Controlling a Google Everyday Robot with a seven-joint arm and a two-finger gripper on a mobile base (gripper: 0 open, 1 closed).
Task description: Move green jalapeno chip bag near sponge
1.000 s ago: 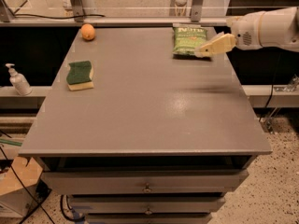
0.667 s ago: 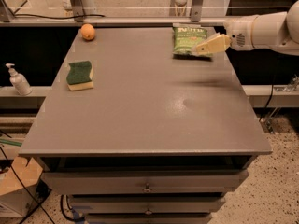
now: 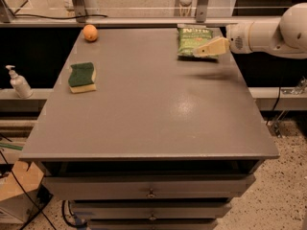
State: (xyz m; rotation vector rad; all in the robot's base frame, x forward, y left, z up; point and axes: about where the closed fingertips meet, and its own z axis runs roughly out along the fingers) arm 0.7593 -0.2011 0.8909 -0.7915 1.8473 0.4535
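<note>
— What's over on the left?
— A soap pump bottle [image 3: 19,83] off the table [image 3: 153,123]. Then the sponge [image 3: 82,77], green side up, by the left edge, and an orange [image 3: 90,33] at the far-left corner.
— And the green jalapeno chip bag [image 3: 191,38]?
— Far right, lying flat, logo end toward the far edge. The gripper [image 3: 197,52] reaches in from the right and overlaps its near-right corner. I can't tell whether it's open or closed.

Lab: robot claw [image 3: 196,54] over drawer bench [image 3: 144,123]

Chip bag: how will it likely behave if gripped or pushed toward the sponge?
Likely light and floppy: the chip bag looks puffy and crinkled, so it may crumple when squeezed. Lying flat on the table, it should slide, not roll. The gripper is at its near right corner.
</note>
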